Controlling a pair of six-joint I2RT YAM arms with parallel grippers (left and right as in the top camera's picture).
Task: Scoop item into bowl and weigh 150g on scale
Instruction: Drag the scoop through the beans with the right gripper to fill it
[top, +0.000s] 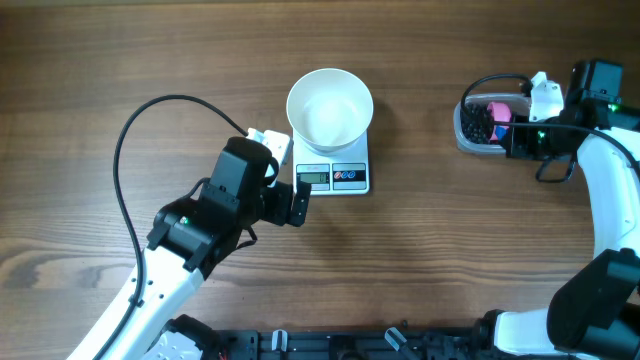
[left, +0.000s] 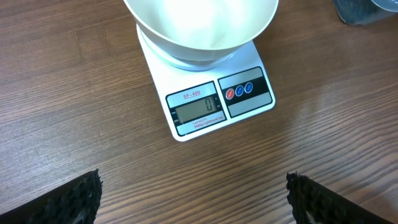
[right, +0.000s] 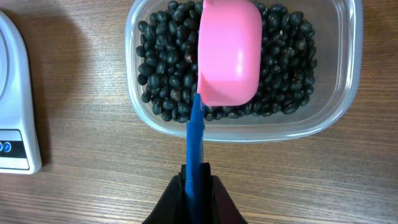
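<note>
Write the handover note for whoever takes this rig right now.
Left claw: open, empty, in front of the scale.
Right claw: shut on the pink scoop by its blue handle, scoop head over the beans in the clear tub.
Done: white bowl on scale, display reads 0.
Left: all scooping and weighing; bowl is empty.
</note>
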